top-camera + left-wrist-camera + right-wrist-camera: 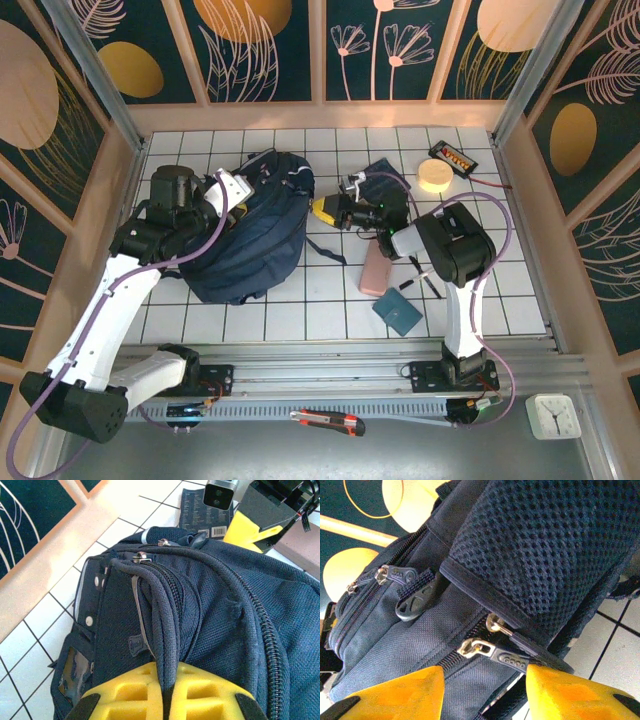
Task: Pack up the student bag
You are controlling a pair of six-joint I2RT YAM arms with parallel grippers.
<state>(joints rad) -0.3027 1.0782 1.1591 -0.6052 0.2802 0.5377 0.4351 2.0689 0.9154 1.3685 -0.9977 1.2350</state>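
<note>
The student bag, a big navy-blue backpack, lies on the white tiled table left of centre. At the bag's upper left, my left gripper is shut on the zippered fabric edge of its opening, which is pinched between the yellow fingers. From the right, my right gripper reaches the bag's side. In the right wrist view its yellow jaws stand apart over the main zipper. A metal slider with a black pull tab lies between them, the tab's end against the right finger. A mesh pocket sits above.
Right of the bag lie a dark blue booklet, a pink box, a teal notebook and a pen. A yellow round and a black device sit at the back right. A box cutter rests on the front rail.
</note>
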